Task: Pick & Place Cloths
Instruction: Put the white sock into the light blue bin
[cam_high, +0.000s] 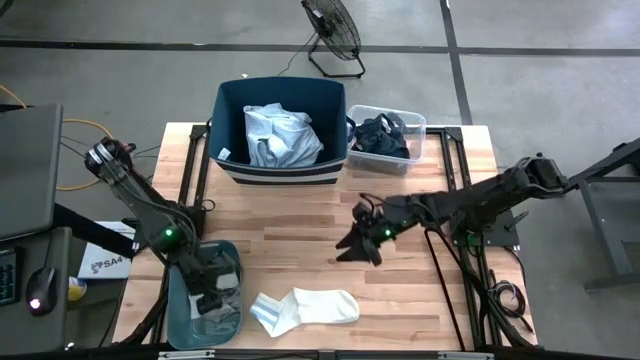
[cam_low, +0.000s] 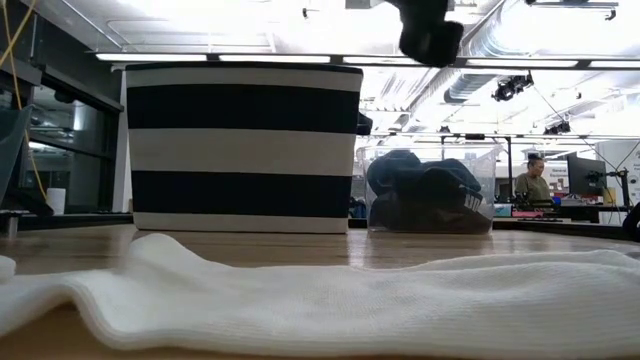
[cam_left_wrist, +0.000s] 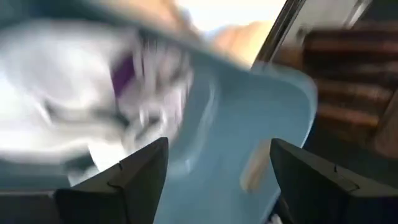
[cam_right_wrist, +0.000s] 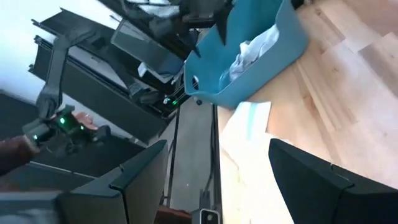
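Observation:
A white sock lies flat on the table near its near edge and fills the foreground of the low view. White and grey cloths lie in the teal tub. A light blue shirt sits in the navy bin, and dark cloths fill a clear container. My left gripper is open, above the tub and its cloths. My right gripper is open above the table's middle, pointing toward the sock and tub.
The navy bin with its striped base and the clear container stand at the table's far edge. A floor fan stands beyond the table. A person sits far off in the room. Bare wood lies between bin and sock.

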